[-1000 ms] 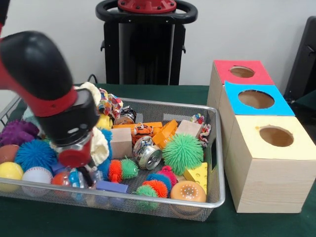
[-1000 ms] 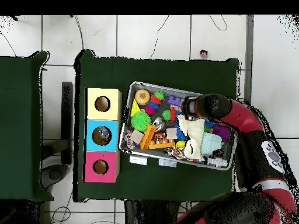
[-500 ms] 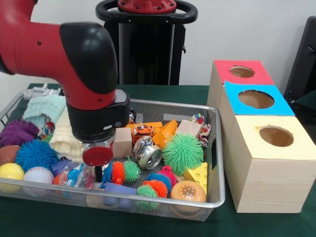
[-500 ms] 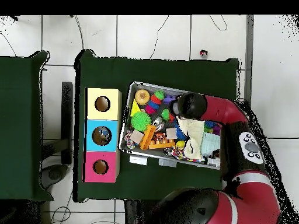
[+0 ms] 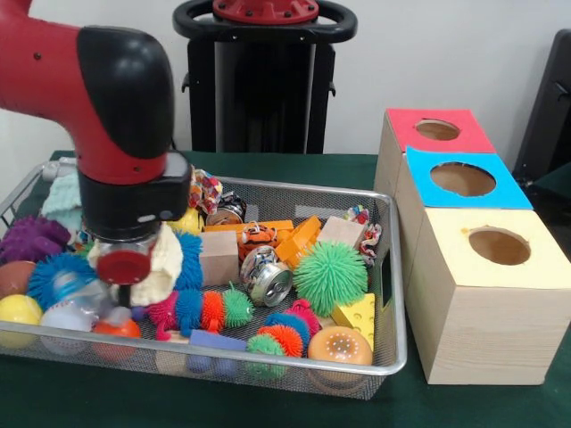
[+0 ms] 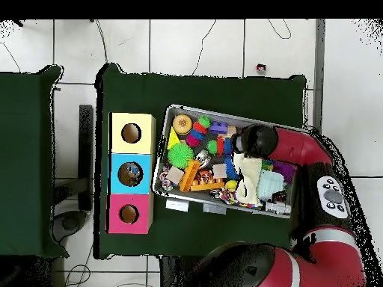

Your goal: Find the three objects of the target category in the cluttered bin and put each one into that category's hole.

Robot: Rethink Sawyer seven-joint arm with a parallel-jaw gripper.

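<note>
The bin [image 5: 390, 294] is a silver wire-mesh basket full of toys; it also shows in the overhead view [image 6: 158, 166]. My gripper [image 5: 119, 292] hangs under the red and black wrist over the bin's left part, low among a cream cloth [image 5: 166, 259], a blue spiky ball [image 5: 52, 271] and a row of small spiky balls [image 5: 202, 310]. Its dark finger shows below the wrist. In the overhead view the wrist [image 6: 254, 140] sits over the bin's right part. Three boxes with holes stand beside the bin: red [image 5: 437, 130], blue [image 5: 460, 179], yellow [image 5: 500, 246].
In the bin lie a green spiky ball [image 5: 330, 276], a cheese wedge [image 5: 356, 314], an orange dotted ball [image 5: 340, 344], a silver can [image 5: 268, 278], a wooden block [image 5: 219, 257], a purple spiky toy [image 5: 31, 239] and a yellow ball [image 5: 18, 309]. The black pedestal [image 5: 264, 80] stands behind.
In the front view the arm swung right toward the bin's middle, then back left and a little higher. The cream cloth and small toys near it shifted.
</note>
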